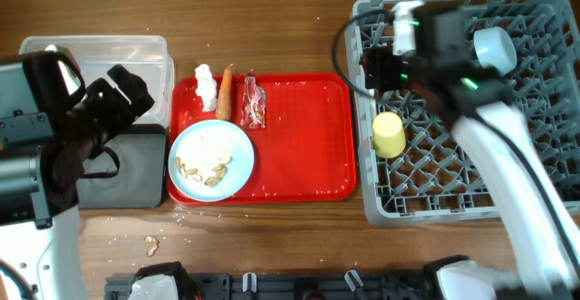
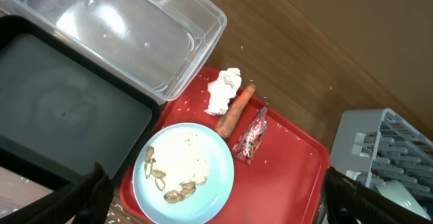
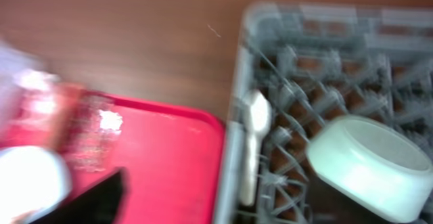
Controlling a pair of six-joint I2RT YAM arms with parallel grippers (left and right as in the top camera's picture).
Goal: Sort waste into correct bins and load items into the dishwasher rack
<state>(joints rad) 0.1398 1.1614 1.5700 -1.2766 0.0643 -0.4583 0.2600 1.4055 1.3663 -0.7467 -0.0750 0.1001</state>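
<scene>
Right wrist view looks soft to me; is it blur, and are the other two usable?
Right wrist: motion-blurred throughout, spoon and bowl smeared but recognisable. Left wrist: sharp, crumbs on the plate distinct. Overhead: sharp, except the smeared right arm.

The right wrist view is smeared with blur; overhead, the right arm [image 1: 507,164] hides much of the dishwasher rack [image 1: 364,187].

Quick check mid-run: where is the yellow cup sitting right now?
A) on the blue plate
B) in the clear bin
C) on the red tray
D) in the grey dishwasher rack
D: the yellow cup lies inside the dishwasher rack, by its left wall, off the red tray.
</scene>
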